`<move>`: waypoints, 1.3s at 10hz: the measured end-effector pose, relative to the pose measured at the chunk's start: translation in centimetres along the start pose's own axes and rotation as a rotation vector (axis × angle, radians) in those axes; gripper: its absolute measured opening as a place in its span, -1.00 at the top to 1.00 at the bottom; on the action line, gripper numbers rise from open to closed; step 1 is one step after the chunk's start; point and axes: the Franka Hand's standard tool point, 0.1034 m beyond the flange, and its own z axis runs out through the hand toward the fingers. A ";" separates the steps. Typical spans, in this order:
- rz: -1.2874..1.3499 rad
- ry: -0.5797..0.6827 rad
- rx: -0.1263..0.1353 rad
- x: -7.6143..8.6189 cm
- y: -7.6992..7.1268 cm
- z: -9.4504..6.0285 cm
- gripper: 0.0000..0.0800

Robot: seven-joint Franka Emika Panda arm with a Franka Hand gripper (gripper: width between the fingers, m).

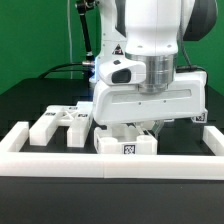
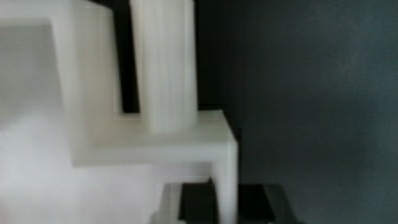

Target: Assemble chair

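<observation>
My gripper (image 1: 143, 127) hangs low over the middle of the black table, its big white hand hiding most of what is under it. Below it stands a chunky white chair piece (image 1: 127, 146) with a square tag on its front. In the wrist view this white chair piece (image 2: 151, 130) shows a flat block with two upright bars. A thin white edge of it runs between my two dark fingers (image 2: 267, 200), and the gripper (image 2: 224, 200) is shut on that edge. More tagged white chair pieces (image 1: 62, 122) lie loose to the exterior view's left.
A long white border rail (image 1: 110, 166) runs along the front of the table, with a short arm of it (image 1: 24, 136) at the exterior view's left. Black cables trail behind the arm. A green wall stands at the back.
</observation>
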 end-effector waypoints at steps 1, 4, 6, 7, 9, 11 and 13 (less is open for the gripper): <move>0.000 0.000 0.000 0.0 0.0 0.0 0.92; 0.015 0.003 0.003 0.3 -1.1 0.0 0.92; 0.040 0.008 0.007 1.1 -3.2 0.1 0.91; 0.040 0.012 0.007 1.6 -4.3 0.1 0.91; 0.059 0.022 0.007 2.7 -6.3 0.2 0.91; 0.056 0.039 0.008 4.6 -7.5 0.1 0.91; 0.081 0.054 0.011 6.1 -8.1 0.0 0.91</move>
